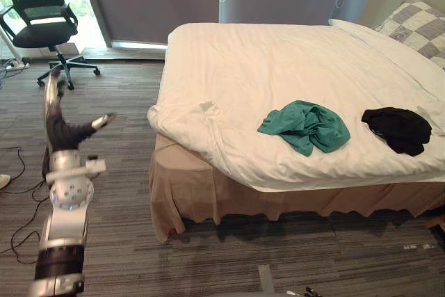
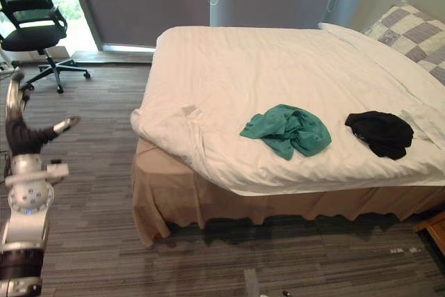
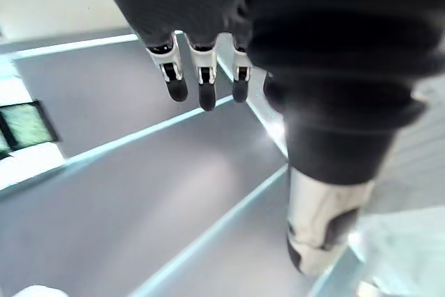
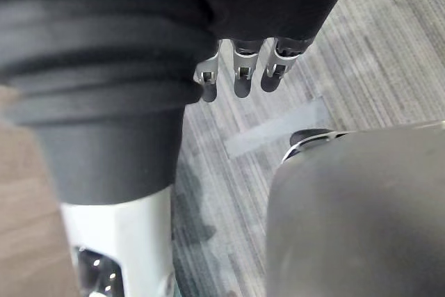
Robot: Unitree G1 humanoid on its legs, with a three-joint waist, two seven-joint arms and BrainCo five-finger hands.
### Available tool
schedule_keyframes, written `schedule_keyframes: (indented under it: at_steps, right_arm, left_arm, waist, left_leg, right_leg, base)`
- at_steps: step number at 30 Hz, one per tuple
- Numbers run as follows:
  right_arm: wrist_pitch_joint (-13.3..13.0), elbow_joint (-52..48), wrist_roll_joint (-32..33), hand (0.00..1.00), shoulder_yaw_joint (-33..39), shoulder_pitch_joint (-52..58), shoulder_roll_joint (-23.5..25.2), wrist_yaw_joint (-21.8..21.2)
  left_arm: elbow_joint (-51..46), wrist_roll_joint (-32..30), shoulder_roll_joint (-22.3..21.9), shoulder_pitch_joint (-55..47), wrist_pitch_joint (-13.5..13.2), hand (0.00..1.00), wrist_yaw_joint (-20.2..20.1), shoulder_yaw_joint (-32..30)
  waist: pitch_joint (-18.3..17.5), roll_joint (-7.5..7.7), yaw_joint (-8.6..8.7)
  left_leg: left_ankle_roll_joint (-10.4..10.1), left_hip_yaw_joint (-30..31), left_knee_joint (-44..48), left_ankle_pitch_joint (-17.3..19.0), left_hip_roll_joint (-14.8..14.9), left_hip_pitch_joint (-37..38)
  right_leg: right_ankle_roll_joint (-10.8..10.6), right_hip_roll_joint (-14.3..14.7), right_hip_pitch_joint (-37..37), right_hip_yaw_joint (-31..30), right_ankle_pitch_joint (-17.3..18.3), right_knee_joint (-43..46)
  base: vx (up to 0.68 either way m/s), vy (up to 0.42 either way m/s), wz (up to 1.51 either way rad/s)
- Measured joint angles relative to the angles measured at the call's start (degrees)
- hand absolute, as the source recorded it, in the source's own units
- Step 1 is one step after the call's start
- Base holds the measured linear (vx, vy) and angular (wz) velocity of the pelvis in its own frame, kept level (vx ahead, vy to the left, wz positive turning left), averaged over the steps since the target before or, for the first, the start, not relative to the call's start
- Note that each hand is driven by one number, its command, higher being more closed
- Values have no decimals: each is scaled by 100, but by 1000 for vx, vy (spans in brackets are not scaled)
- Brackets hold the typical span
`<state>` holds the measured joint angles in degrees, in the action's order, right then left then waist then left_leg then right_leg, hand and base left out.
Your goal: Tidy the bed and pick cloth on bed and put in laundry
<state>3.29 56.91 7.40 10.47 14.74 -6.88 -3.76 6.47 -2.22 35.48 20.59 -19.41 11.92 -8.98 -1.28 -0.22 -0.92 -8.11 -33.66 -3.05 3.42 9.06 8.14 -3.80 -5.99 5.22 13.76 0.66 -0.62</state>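
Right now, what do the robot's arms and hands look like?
The left arm is made of silver-grey metal segments, with a round joint carrying small bluish spots and a black band lower down. The left hand and right hand each have a dark ribbed cover over the wrist and back, and slim silver fingers with dark tips.

The bed (image 1: 278, 67), checked pillow (image 1: 419, 27) and office chair (image 1: 43, 33) are cut off at the view's edges.

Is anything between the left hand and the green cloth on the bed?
Nothing visible blocks it. The left hand is raised over carpet beside the bed; only the rumpled duvet corner lies between it and the green cloth.
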Motion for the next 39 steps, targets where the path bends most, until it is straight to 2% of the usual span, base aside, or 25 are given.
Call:
schedule_keyframes:
  at_steps: [2,3,4,5,8,10,11,13,15,16,18,19,21,22,25,27,31,34,36,37,38,39]
  right_arm:
    - [11,-15,-18,0,-22,4,-22,-13]
    - [10,-69,-20,0,-113,-14,-42,-13]
    - [12,-143,-15,0,-170,-13,-47,-12]
    - [-13,-240,8,0,-296,-99,-46,-16]
    - [-55,-389,192,0,-524,-432,-69,-2]
    - [-132,-780,427,0,-676,-729,-85,48]
    - [-134,-819,445,0,-682,-759,-84,52]
    - [-268,-1207,556,0,-867,-962,-93,114]
    - [-355,-1551,713,0,-989,-1048,-111,182]
    - [-393,-1647,758,0,-1032,-1073,-132,204]
    - [-504,-2085,967,0,-1131,-1205,-285,270]
    - [-509,-2194,1059,0,-1133,-1237,-316,281]
    - [-611,-2732,1381,0,-1235,-1267,-466,381]
    - [-646,-3008,1608,0,-1271,-1260,-511,386]
    - [-731,-3529,2171,0,-1291,-1250,-517,310]
    - [-816,-3714,2449,0,-1287,-1238,-520,94]
    - [-849,-3919,2516,0,-1252,-1223,-523,-176]
    - [-847,-3947,2543,0,-1073,-1127,-547,-329]
    - [-847,-4000,2649,0,-1002,-998,-688,-434]
    - [-852,-3990,2648,0,-893,-913,-829,-498]
    - [-857,-3975,2649,0,-847,-880,-883,-511]
    - [-857,-3924,2647,0,-755,-834,-1040,-516]
  left_arm:
    - [337,21,53,427,241,0,-117,305]
    - [690,28,125,783,475,0,-192,619]
    - [827,25,141,927,589,0,-228,735]
    - [1176,8,144,1379,882,0,-231,1053]
    - [1826,-166,138,2197,1341,0,-211,1523]
    - [2513,-660,79,2792,1899,0,-209,1850]
    - [2580,-692,64,2841,1962,0,-209,1867]
    - [3208,-914,-151,3340,2512,0,-208,2041]
    - [3478,-945,-227,3751,2836,0,-164,2093]
    - [3535,-958,-227,3867,2918,0,-117,2102]
    - [3732,-1098,-227,4395,3280,0,88,2147]
    - [3772,-1131,-228,4518,3376,100,144,2148]
    - [3878,-1288,-220,5027,3778,100,326,2147]
    - [3866,-1555,-192,5253,3866,100,412,2147]
    - [3784,-2325,-17,5579,3946,100,357,2141]
    - [3728,-2853,107,5551,4001,100,79,2144]
    - [3563,-3201,456,5291,4062,100,-399,2110]
    - [3593,-3128,541,4719,4026,100,-659,1852]
    - [3718,-2961,534,4173,3893,100,-849,1558]
    - [3822,-2697,535,3646,3666,100,-960,1220]
    - [3877,-2538,533,3412,3561,100,-982,1086]
    - [4038,-2228,511,2800,3273,100,-1004,786]
  waist:
    - [-6,-28,101]
    - [46,-50,96]
    - [60,-14,106]
    - [146,42,123]
    - [597,194,161]
    - [1034,276,313]
    - [1080,283,338]
    - [1481,299,446]
    - [1723,316,430]
    - [1787,319,426]
    - [2112,340,421]
    - [2177,354,428]
    - [2393,423,467]
    - [2523,461,503]
    - [2662,489,595]
    - [2703,500,663]
    - [2701,496,734]
    - [2720,456,762]
    - [2673,368,775]
    - [2589,268,784]
    - [2520,218,786]
    - [2370,112,784]
  left_leg:
    - [26,-121,-76,-123,1,-3]
    - [15,-221,-123,-168,3,-94]
    - [17,-240,-126,-196,8,-178]
    - [50,-294,-152,-281,16,-385]
    - [120,-388,-159,-451,41,-848]
    - [212,-500,-55,-670,55,-1261]
    - [213,-504,-37,-675,54,-1294]
    - [220,-525,146,-677,118,-1538]
    - [219,-554,226,-677,177,-1730]
    - [224,-561,242,-682,187,-1803]
    - [286,-563,274,-743,197,-2104]
    - [296,-554,296,-750,199,-2205]
    - [360,-506,340,-797,216,-2697]
    - [396,-490,361,-840,225,-2895]
    - [429,-459,432,-866,262,-3215]
    - [430,-479,423,-869,264,-3215]
    - [434,-499,414,-873,262,-3144]
    - [413,-511,373,-875,227,-2652]
    - [402,-509,253,-871,209,-2238]
    - [365,-504,168,-852,201,-1990]
    - [346,-500,132,-831,199,-1938]
    - [358,-500,97,-807,191,-1787]
  right_leg:
    - [9,12,-104,-76,-7,56]
    - [37,34,-303,-198,-28,118]
    - [53,39,-414,-221,-42,151]
    - [90,55,-700,-289,-96,231]
    - [135,90,-1255,-430,-275,283]
    - [194,97,-1756,-572,-460,307]
    - [202,97,-1787,-587,-474,309]
    - [224,112,-2007,-688,-550,323]
    - [257,155,-2190,-729,-601,331]
    - [260,161,-2256,-740,-625,330]
    - [248,167,-2559,-795,-717,338]
    - [246,162,-2650,-798,-734,337]
    - [246,158,-3110,-797,-848,334]
    - [241,158,-3285,-796,-892,328]
    - [229,163,-3548,-801,-980,289]
    - [190,171,-3542,-839,-1036,229]
    - [107,173,-3489,-932,-1092,206]
    - [100,168,-2927,-966,-1097,5]
    - [94,186,-2505,-957,-1091,-91]
    - [49,196,-2277,-939,-1052,-112]
    - [21,195,-2217,-932,-1029,-119]
    - [-22,197,-2066,-908,-992,-146]
  base:
    - [-102,-30,-17]
    - [-111,-26,-30]
    - [-144,-42,-32]
    - [-138,-40,-17]
    - [-169,-42,-21]
    - [-109,-50,-20]
    - [-57,-30,-16]
    - [-58,-14,-12]
    - [-84,-34,-9]
    - [-97,-34,-6]
    - [-82,-9,-1]
    - [-111,2,5]
    - [-114,5,11]
    - [-73,3,13]
    - [-30,-2,5]
    - [5,7,-5]
    - [17,8,-4]
    - [53,12,-7]
    - [74,30,-7]
    - [66,33,1]
    - [82,31,2]
    - [77,10,7]
